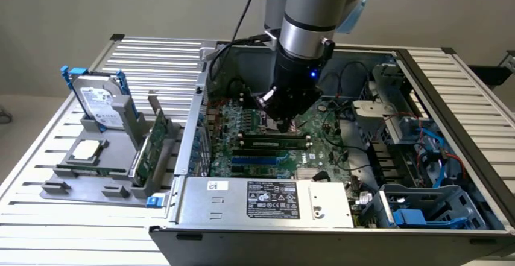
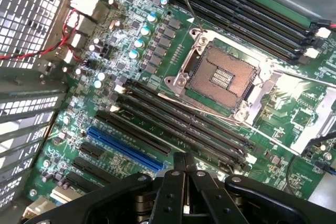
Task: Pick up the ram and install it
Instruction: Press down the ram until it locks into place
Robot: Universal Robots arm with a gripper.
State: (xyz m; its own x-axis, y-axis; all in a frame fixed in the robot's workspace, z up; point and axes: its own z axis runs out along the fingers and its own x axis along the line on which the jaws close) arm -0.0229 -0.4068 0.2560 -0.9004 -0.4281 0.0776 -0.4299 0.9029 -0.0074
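Green motherboard [image 2: 131, 72] dotted with black chips and silver capacitors, long black memory slots [image 2: 178, 124], one blue expansion slot [image 2: 123, 148], black gripper [image 2: 185, 169], grey computer case [image 1: 241, 209] marked with white label, blue drive bracket [image 1: 76, 73].

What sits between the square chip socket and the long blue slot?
Long black slots lie between socket and blue slot, in the wrist view.

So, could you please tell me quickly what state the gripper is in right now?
Gripper: jaws shut together with nothing held between them, poised over the motherboard inside the computer case.
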